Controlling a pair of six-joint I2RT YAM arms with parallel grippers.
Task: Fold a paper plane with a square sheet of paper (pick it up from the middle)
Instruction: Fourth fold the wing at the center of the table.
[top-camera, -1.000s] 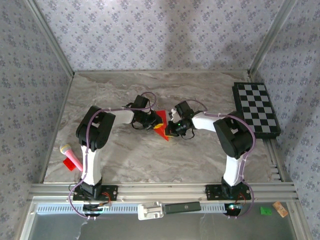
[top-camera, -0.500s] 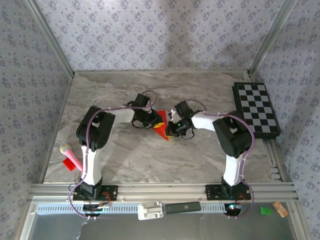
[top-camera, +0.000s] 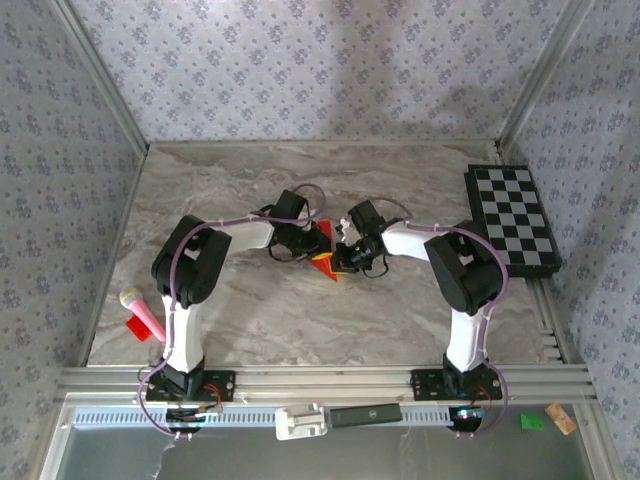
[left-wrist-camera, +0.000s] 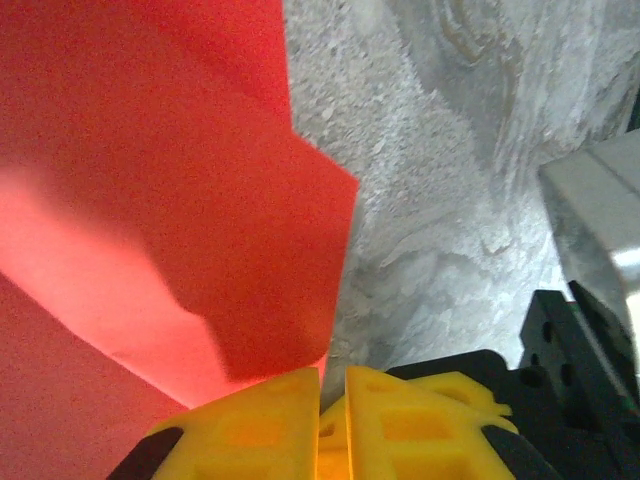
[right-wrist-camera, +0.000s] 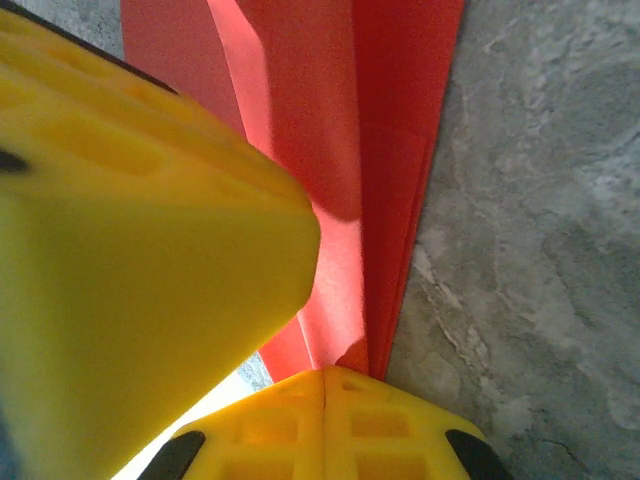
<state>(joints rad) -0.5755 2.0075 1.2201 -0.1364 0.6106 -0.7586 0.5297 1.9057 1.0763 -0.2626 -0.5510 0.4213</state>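
Observation:
The square sheet of paper (top-camera: 322, 264) is a small creased red shape on the marble table, lying between my two grippers. In the left wrist view the paper (left-wrist-camera: 150, 200) spreads up and to the left. My left gripper (left-wrist-camera: 335, 390) has its yellow jaws drawn to a thin slit at the paper's edge; whether the edge is pinched is unclear. In the right wrist view, folded layers of the paper (right-wrist-camera: 395, 150) run down into my right gripper (right-wrist-camera: 325, 385), which is shut on their tip. A yellow finger of the left gripper (right-wrist-camera: 130, 250) lies close over the paper there. From above, the left gripper (top-camera: 305, 243) and right gripper (top-camera: 341, 258) nearly meet.
A black-and-white chequered board (top-camera: 512, 218) lies at the table's right edge. A pink stick-shaped object (top-camera: 143, 312) and a small red scrap (top-camera: 138, 328) lie at the front left. Patterned walls close off the left, back and right sides of the table (top-camera: 250, 310).
My left gripper has shifted slightly right over the paper, closer to the right gripper. The right gripper and the paper have stayed almost still.

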